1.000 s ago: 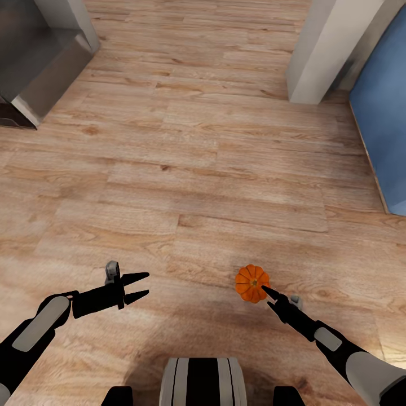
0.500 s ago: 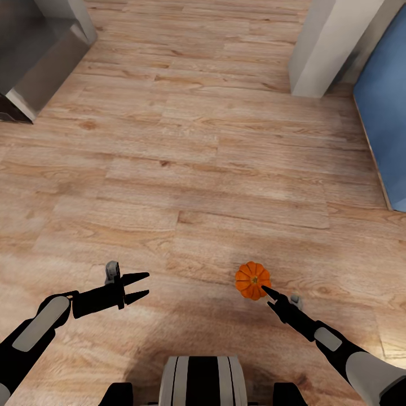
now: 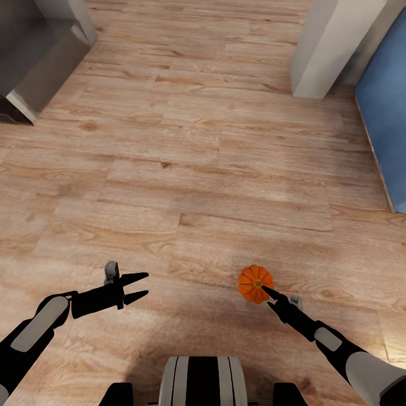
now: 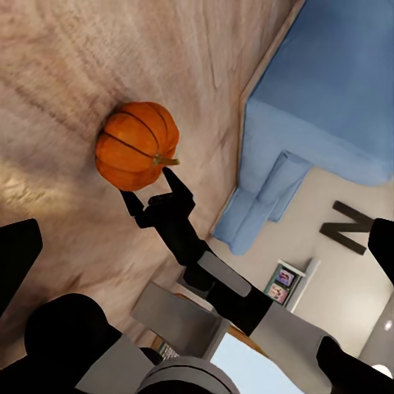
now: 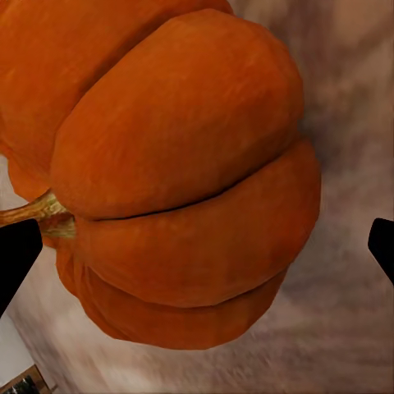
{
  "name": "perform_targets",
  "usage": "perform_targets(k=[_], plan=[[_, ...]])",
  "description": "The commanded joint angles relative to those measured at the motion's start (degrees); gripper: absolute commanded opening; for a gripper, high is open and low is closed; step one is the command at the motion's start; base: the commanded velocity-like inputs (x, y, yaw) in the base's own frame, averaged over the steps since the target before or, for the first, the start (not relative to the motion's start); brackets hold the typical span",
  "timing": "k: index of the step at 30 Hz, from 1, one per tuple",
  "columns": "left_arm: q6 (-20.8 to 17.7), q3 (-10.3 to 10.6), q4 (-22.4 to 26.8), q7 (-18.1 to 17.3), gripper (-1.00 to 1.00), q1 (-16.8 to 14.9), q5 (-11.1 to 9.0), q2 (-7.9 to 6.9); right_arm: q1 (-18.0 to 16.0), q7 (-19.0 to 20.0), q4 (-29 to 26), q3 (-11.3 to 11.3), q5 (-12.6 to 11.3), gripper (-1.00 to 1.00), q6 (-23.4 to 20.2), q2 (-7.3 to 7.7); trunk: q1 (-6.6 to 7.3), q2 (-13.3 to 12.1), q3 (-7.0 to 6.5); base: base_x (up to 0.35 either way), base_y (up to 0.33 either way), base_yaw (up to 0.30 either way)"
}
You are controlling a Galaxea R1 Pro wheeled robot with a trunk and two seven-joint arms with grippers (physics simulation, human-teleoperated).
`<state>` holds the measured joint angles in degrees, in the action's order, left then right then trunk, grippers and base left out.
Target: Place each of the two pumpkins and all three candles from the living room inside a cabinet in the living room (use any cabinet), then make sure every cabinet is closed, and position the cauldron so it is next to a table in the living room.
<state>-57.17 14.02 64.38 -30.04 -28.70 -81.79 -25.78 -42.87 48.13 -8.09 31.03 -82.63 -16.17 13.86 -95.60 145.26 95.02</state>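
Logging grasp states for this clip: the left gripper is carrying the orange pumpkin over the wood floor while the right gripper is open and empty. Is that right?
Not quite: neither arm is carrying the pumpkin. In the head view the pumpkin sits at the tips of the right gripper, on the wood floor, while both grippers are open and empty. The left wrist view also shows the pumpkin at the other arm's tip.

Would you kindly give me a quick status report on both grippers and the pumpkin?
Left gripper open, empty. Right gripper open at small ribbed orange pumpkin, resting on wood plank floor. Nothing in the way.
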Motion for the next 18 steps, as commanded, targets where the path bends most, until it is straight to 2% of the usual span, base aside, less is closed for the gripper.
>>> perform_targets(k=[1, 18], plan=[[0.0, 0.1, 0.0, -0.4, 1.00, 0.0, 0.1, -0.05, 0.0, 0.1, 0.0, 0.3, -0.6, 1.00, -0.5, 0.03, 0.01, 0.0, 0.03, 0.009, 0.007, 0.000], [0.0, 0.1, 0.0, -0.4, 1.00, 0.0, 0.1, -0.06, 0.0, 0.0, 0.0, 0.3, -0.6, 1.00, -0.5, 0.03, 0.01, 0.0, 0.03, 0.029, 0.023, 0.000]])
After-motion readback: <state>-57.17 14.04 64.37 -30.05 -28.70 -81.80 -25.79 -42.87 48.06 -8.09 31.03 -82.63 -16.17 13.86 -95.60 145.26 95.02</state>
